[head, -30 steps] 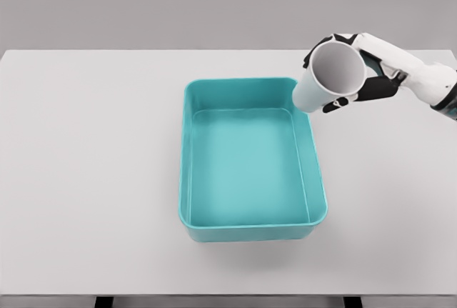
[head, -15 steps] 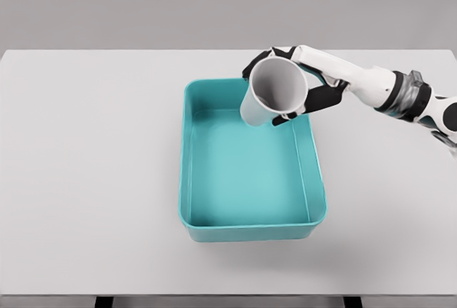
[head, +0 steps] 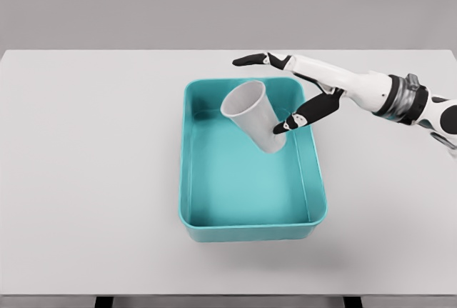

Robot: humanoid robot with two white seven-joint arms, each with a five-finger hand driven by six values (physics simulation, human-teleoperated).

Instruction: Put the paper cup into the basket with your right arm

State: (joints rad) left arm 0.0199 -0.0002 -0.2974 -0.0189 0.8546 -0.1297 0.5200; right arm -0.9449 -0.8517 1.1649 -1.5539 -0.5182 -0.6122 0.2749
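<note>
Head view showed your right hand (head: 303,88) over the far right part of the basket (head: 187,179), fingers spread wide and gripping nothing; the paper cup (head: 251,115) sat tilted inside the basket's outline near its far end, mouth up and to the left, close beside one fingertip, contact not resolvable. I judged this the release step, so your next move called for lifting the hand clear without clipping the cup. No brand, label or writing was readable.

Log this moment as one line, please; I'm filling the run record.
stage: release | right hand: open, fingers spread | paper cup: tilted, inside basket | left arm: not in view
</note>
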